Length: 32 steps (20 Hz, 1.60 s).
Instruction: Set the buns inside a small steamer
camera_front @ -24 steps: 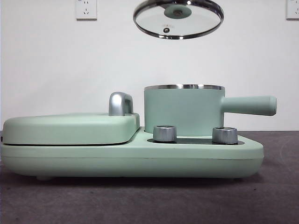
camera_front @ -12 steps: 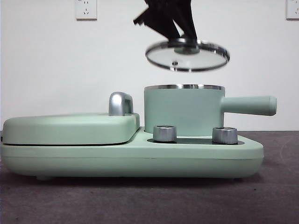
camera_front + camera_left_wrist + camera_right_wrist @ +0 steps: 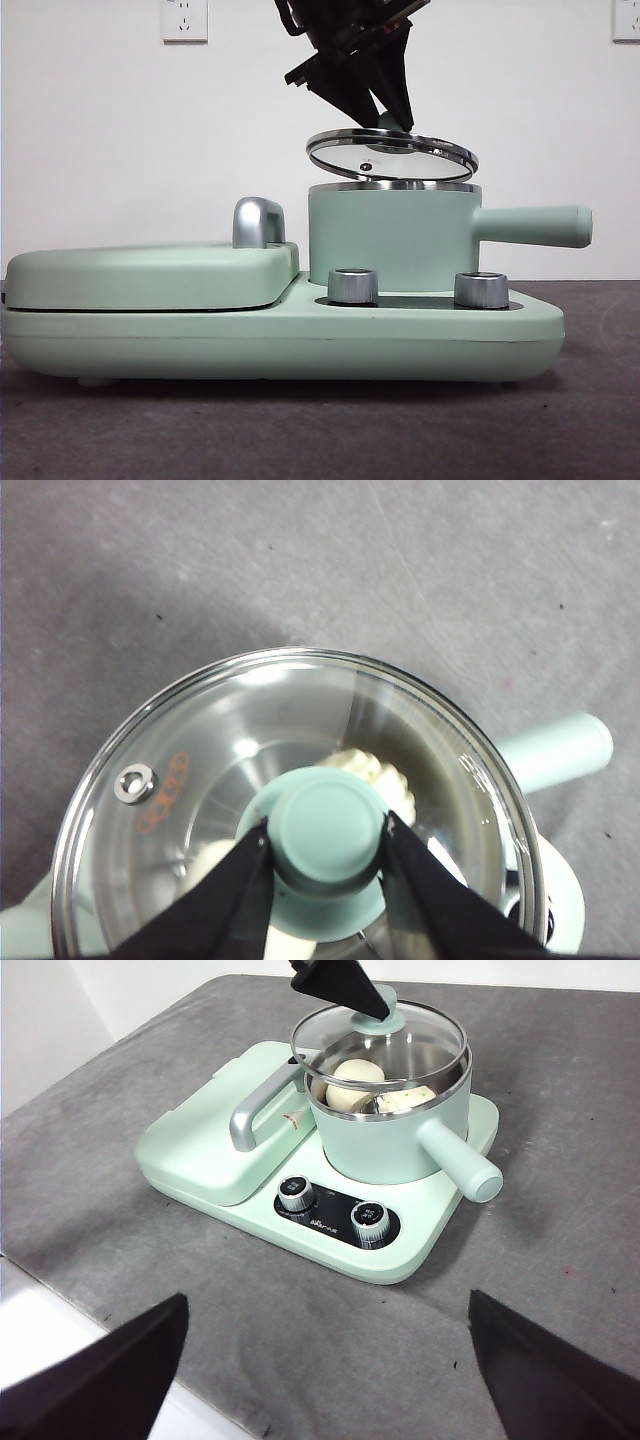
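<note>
The small steamer [image 3: 390, 240], a mint-green pot with a steel rim and a long side handle [image 3: 535, 226], stands on the appliance base. My left gripper [image 3: 390, 112] is shut on the green knob [image 3: 327, 825] of the glass lid [image 3: 390, 155]. It holds the lid slightly tilted, just above the pot's rim. Through the glass I see the pleated bun [image 3: 368, 770] and part of the smooth bun [image 3: 205, 858] inside the pot. The right wrist view also shows both buns in the pot, one [image 3: 352, 1082] beside the other [image 3: 410, 1098]. My right gripper [image 3: 320, 1380] is open, well back from the appliance.
The flat mint-green lidded griddle plate [image 3: 150, 275] with its steel handle [image 3: 258, 222] takes up the left half of the base [image 3: 300, 345]. Two steel dials [image 3: 352, 286] [image 3: 480, 290] sit in front of the pot. The table's edge [image 3: 60, 1290] runs near the right gripper.
The left gripper has come down into the front view with the lid. The lid has dropped from high above the pot to just over its rim.
</note>
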Each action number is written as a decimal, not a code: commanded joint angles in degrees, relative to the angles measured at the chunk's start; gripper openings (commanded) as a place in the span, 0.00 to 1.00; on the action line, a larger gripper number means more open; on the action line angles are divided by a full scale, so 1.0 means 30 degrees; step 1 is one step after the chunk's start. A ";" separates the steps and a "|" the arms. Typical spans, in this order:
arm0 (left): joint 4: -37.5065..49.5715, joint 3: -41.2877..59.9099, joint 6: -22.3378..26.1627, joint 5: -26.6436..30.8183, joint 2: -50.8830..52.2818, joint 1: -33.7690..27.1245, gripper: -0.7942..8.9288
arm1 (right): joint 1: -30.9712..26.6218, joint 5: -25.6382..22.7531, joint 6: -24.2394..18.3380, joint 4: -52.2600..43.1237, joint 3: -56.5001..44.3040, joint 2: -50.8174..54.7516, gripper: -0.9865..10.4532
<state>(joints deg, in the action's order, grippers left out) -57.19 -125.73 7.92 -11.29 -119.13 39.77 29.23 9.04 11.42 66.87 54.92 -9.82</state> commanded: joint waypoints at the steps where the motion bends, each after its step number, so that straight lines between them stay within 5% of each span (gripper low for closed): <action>1: 0.0641 -0.0743 0.0124 -0.0153 -0.0415 0.0109 0.09 | 0.0117 -0.0015 0.0197 -0.0204 0.0153 -0.0015 0.48; 15: -0.0539 -0.0743 0.0066 -0.0226 -0.1734 0.0219 0.09 | 0.0117 -0.0029 0.0197 -0.0204 0.0153 -0.0015 0.48; 32: -0.1574 -0.0750 -0.1049 0.3395 -0.1727 0.0663 0.10 | 0.0117 -0.0350 0.0197 -0.0270 0.0153 -0.0015 0.48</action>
<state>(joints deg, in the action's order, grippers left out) -60.31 -127.24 4.47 -3.75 -121.89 41.69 29.23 8.14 11.44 66.78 54.92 -9.82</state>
